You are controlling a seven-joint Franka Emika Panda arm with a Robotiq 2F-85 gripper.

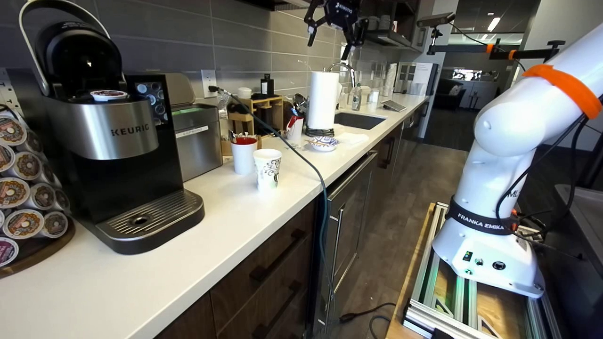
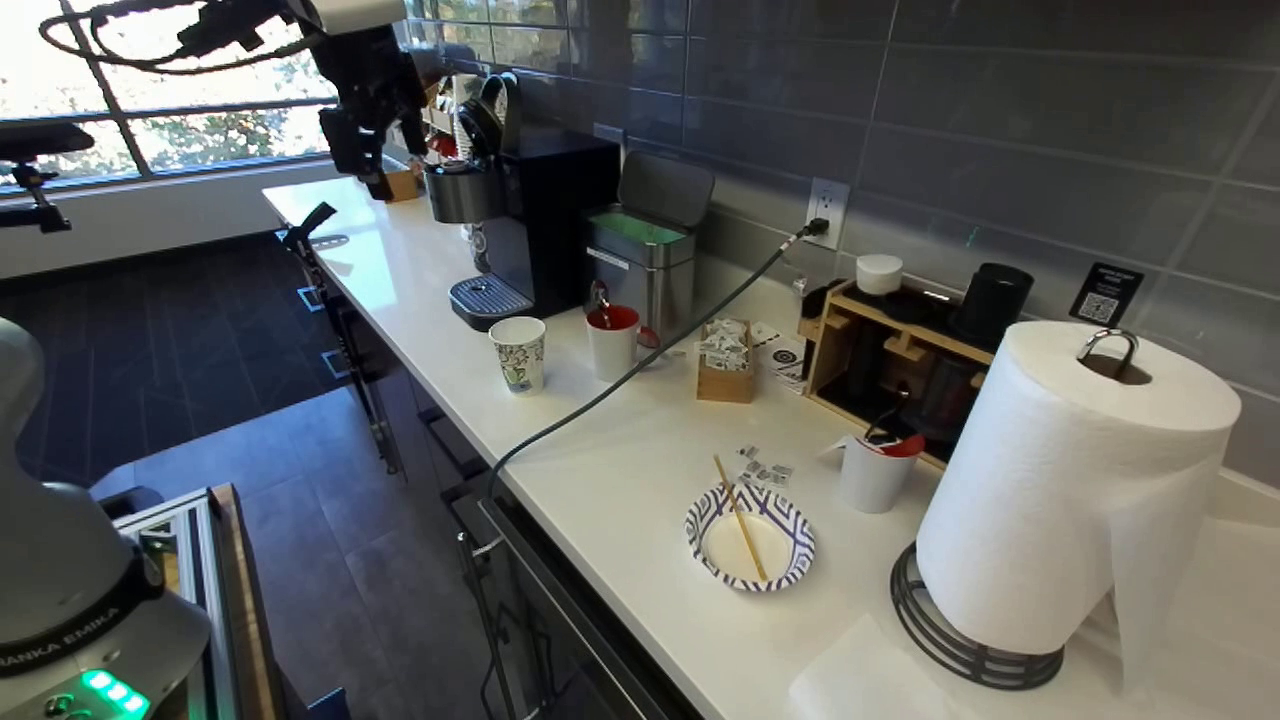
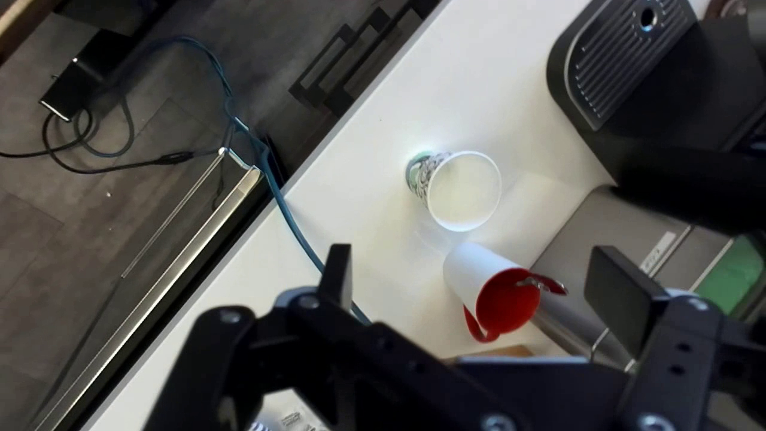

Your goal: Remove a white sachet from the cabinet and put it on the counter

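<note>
- The long white counter (image 1: 226,230) runs through all three views.
- The window (image 2: 220,140) appears only in an exterior view, past the counter's far end.
- The cabinet (image 1: 261,4) shows as a dark lower edge, in the wrist view too.
- The white arm (image 1: 504,122) stands in both exterior views.
- The coffee maker (image 1: 101,127) is in all three; the wrist view catches just its tray (image 3: 628,60) and dark side.
- The sink (image 1: 360,120), only in an exterior view, lies beyond the paper towel roll (image 2: 1060,500), which stands upright in both exterior views.
- The steel bin (image 2: 645,265) stands beside the coffee maker, lid (image 2: 665,188) up, green inside.
- The gripper (image 1: 328,48) hangs high in both exterior views; the wrist view shows its fingers (image 3: 336,275) spread wide apart.
- The patterned bowl (image 2: 800,535) has a thin stick (image 2: 741,520) lying across it, clear in an exterior view.
- The mug (image 3: 470,266) and paper cup (image 3: 423,173) stand near each other; the wrist view looks down into both.
- Pale packets (image 2: 768,472) lie just beside the bowl in an exterior view, more in a wooden box (image 2: 725,388); whether the task's sachet is among them cannot be told.
</note>
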